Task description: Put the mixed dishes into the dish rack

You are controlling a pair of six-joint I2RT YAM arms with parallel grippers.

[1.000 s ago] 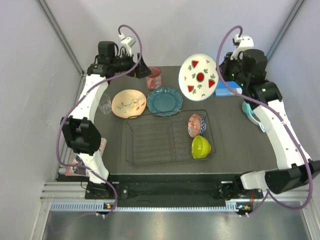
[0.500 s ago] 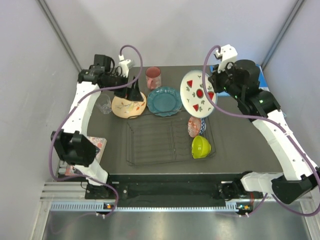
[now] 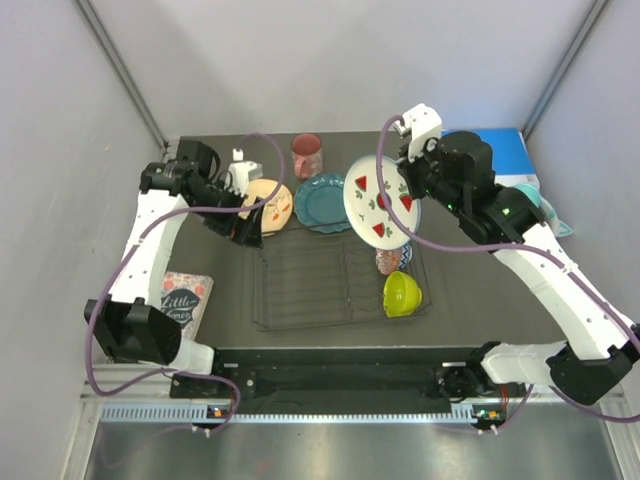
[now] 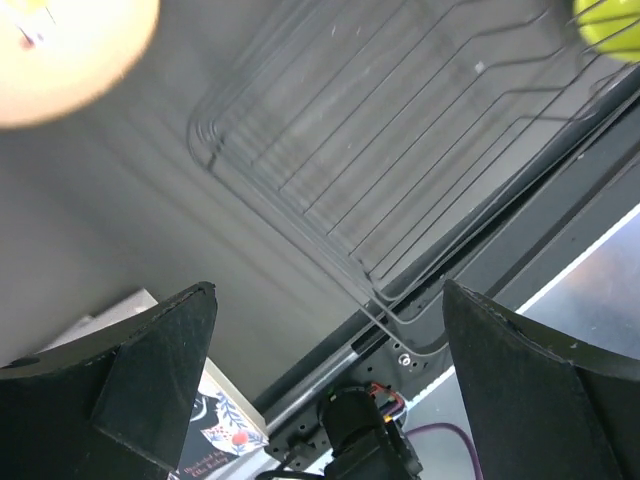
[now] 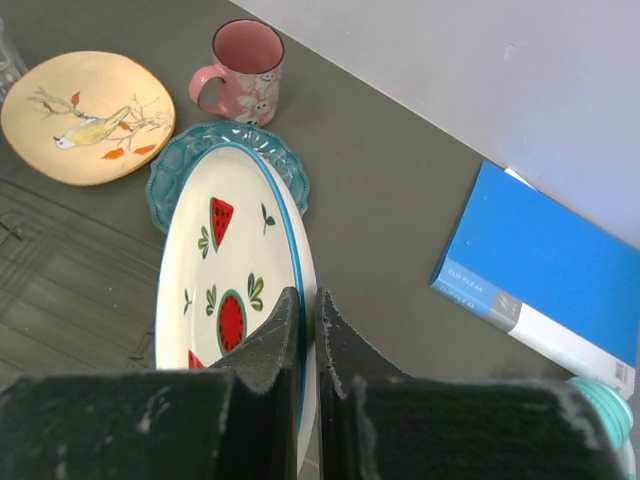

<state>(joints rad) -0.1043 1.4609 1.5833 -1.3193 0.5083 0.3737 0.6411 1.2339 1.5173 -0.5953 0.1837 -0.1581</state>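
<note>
white plate with red marks (image 3: 381,201) lower now, nearer the dish rack (image 3: 300,290)

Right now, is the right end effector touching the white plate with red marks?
Touching. Right wrist view: the right end effector pinches the white plate with red marks by its rim.

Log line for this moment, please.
right gripper: shut on white plate, near rack | left gripper: open, empty | in rack: pink bowl, green bowl | on table: yellow plate, teal plate, mug
</note>
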